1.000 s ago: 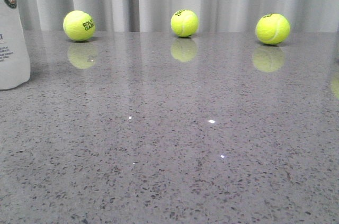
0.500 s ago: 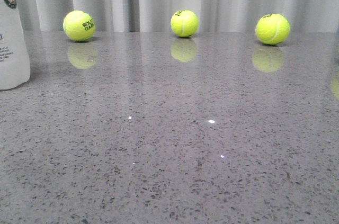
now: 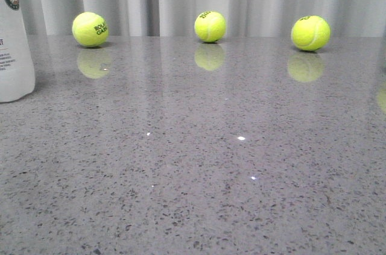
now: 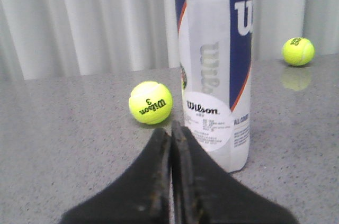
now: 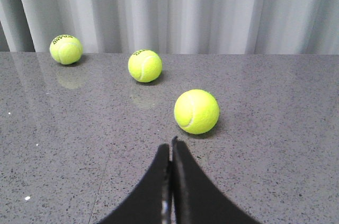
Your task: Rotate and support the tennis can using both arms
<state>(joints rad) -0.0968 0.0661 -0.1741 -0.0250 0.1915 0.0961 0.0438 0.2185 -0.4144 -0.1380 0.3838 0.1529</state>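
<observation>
The tennis can (image 4: 216,70) stands upright on the grey table, white label with a navy section, a white "W" and an orange stripe. In the front view only its white side (image 3: 13,38) shows at the far left edge. My left gripper (image 4: 170,131) is shut with nothing in it, its tips just short of the can's lower part. My right gripper (image 5: 171,147) is also shut and empty, pointing at a tennis ball (image 5: 196,111) a little beyond its tips. Neither arm appears in the front view.
Three tennis balls (image 3: 90,29) (image 3: 210,26) (image 3: 310,32) line the far edge of the speckled table (image 3: 199,164) before a white curtain. Another ball (image 4: 150,102) lies beside the can in the left wrist view, one more ball (image 4: 298,51) farther back.
</observation>
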